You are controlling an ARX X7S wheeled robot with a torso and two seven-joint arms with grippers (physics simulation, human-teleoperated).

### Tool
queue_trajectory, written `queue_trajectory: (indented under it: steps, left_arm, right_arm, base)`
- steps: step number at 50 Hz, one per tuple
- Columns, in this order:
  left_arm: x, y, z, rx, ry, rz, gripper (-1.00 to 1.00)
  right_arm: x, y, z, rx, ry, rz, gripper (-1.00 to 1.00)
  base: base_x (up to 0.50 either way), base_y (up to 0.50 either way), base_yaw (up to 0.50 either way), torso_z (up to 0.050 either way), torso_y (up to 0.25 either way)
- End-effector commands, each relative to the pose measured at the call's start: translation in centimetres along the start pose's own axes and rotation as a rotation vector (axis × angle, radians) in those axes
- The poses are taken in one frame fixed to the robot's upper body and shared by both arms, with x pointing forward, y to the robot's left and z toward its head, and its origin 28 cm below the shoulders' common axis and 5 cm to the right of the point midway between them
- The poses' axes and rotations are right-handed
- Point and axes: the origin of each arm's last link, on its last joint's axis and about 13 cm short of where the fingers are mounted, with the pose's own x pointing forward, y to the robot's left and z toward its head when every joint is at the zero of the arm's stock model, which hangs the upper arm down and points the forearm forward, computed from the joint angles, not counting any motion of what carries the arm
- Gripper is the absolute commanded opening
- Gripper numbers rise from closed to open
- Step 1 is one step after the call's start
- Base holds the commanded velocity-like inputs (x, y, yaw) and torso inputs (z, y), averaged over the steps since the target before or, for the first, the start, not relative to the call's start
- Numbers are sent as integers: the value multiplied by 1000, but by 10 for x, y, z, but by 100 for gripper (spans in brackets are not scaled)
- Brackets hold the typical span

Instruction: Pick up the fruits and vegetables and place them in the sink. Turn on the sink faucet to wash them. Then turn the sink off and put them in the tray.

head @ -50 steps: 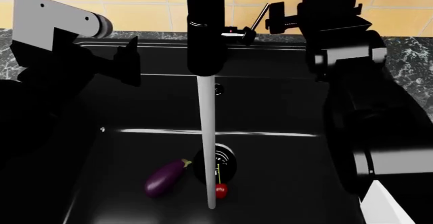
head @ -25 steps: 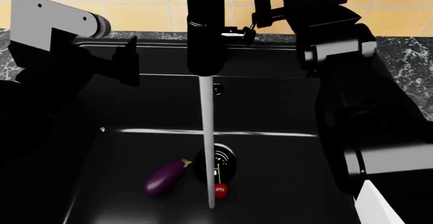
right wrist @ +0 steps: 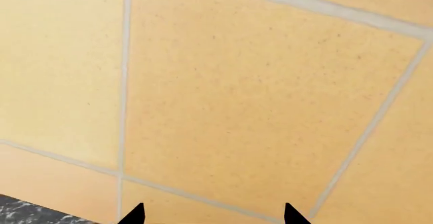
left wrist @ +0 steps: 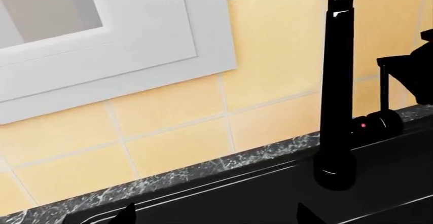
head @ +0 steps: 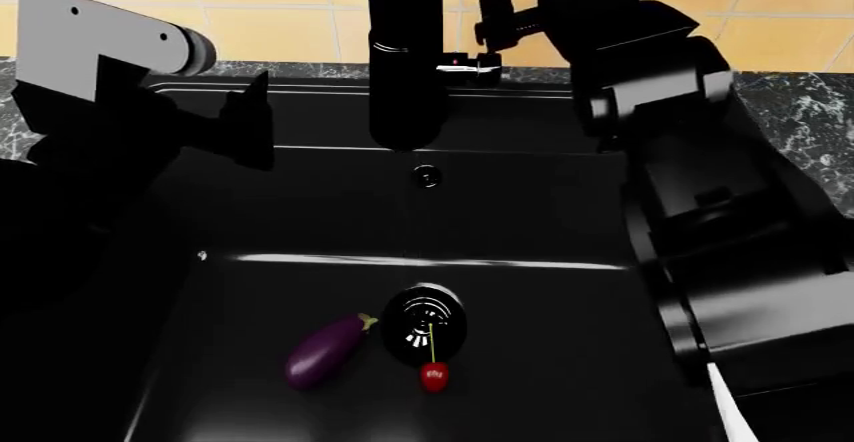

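1. The right gripper (head: 491,7) sits at about one o'clock in the head view, to the right of the sink faucet (head: 404,57), by the upper end of its handle's lever. In the right wrist view its two fingertips (right wrist: 139,215) show apart, with only yellow wall tiles (right wrist: 257,97) between them.
2. From the head view I cannot tell whether those fingers touch the handle; black parts overlap there.
3. The left gripper (head: 251,122) hangs at ten o'clock over the back left of the sink (head: 561,222). Its tips (left wrist: 125,216) stand apart and hold nothing.
4. No stream falls from the spout.
5. The eggplant (head: 326,350) lies on the basin floor at about seven o'clock from the drain (head: 424,322), just beside it, with its stem end toward the drain.
6. The cherry (head: 434,376) lies at six o'clock from the drain, its thin stem reaching up across the drain's edge.
7. A dark speckled counter (head: 801,122) borders the basin.
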Motion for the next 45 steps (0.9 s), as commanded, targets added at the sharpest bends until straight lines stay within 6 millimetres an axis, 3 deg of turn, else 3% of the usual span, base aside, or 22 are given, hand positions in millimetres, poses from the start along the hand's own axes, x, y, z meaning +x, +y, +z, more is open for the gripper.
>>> queue_trajectory:
  steps: [1,22,45]
  left_arm:
    - [0,0,0,0,0,-3,100]
    - [-1,-3,-1,10,3,-23,100]
    - [-3,-3,5,0,8,-30,100]
  right_arm:
    - [0,8,-3,15,14,81,100]
    - [-10,-40,28,-52,-11,16,100]
    - [-99,-58,39,-299,195,269,100]
  base:
    - [0,0,0,0,0]
    - [0,0,0,0,0]
    - [0,0,0,0,0]
